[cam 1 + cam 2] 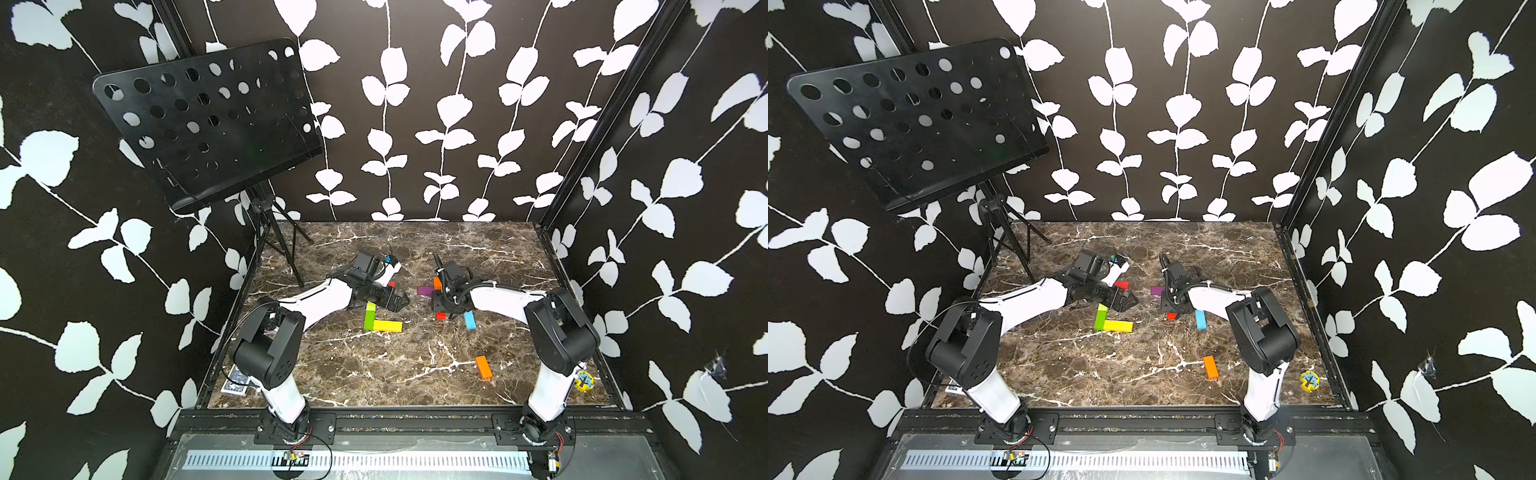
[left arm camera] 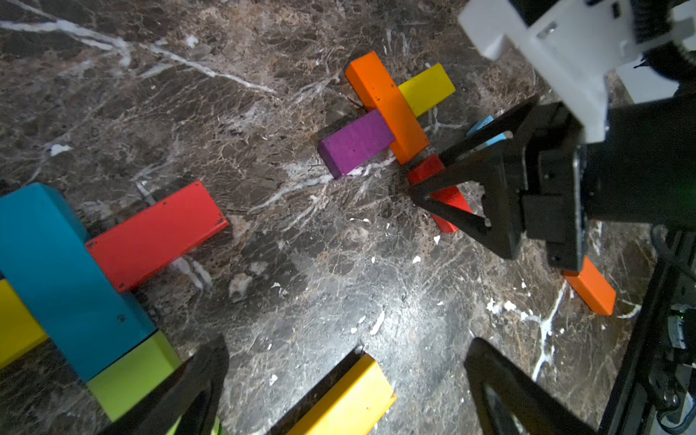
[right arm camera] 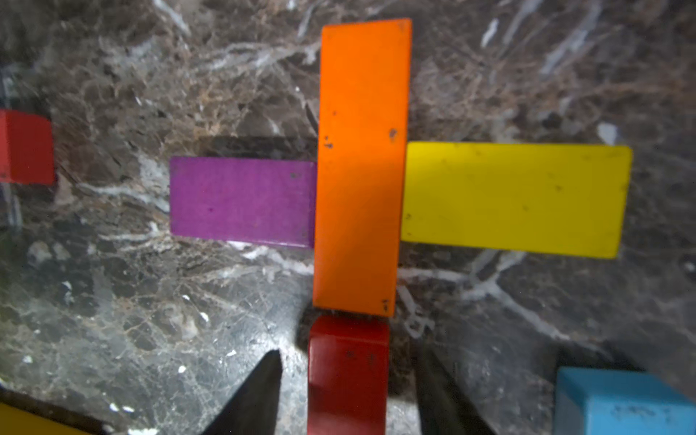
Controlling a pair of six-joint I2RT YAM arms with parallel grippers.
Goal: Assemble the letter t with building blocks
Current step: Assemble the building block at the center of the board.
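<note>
Nearest me, a lone orange wooden bar [image 1: 484, 367] lies flat toward the front of the brown marble desk [image 1: 374, 374], well apart from the rest, likely a spare. Farther in, the right hand [image 3: 350, 357] straddles a short red bar [image 3: 348, 376], its black fingers [image 3: 263, 380] parted with a gap on each side, so it grips nothing. That bar butts end-on against a long orange bar [image 3: 359, 165], with a purple bar [image 3: 241, 201] and a yellow bar [image 3: 516, 199] touching its flanks as a crossbar. Together they make the right letter t [image 2: 388, 113], which I judge lacks only its foot; a light blue bar [image 1: 469, 320] lies just beside the hand, probably meant for that. The left hand [image 1: 400, 302] hovers wide open and empty by the left letter t [image 1: 370, 318]: dark blue bar [image 2: 56, 271] and lime green bar [image 2: 132, 373] for the stem, long red bar [image 2: 158, 233] and second yellow bar [image 2: 15, 320] for arms, yellow foot bar [image 2: 346, 399] below, seemingly complete. From above, the right wrist hides most of its figure, and the two hands sit near each other, so pulling clear needs care. A black perforated music stand [image 1: 208, 124] stands at the back, out of the way.
</note>
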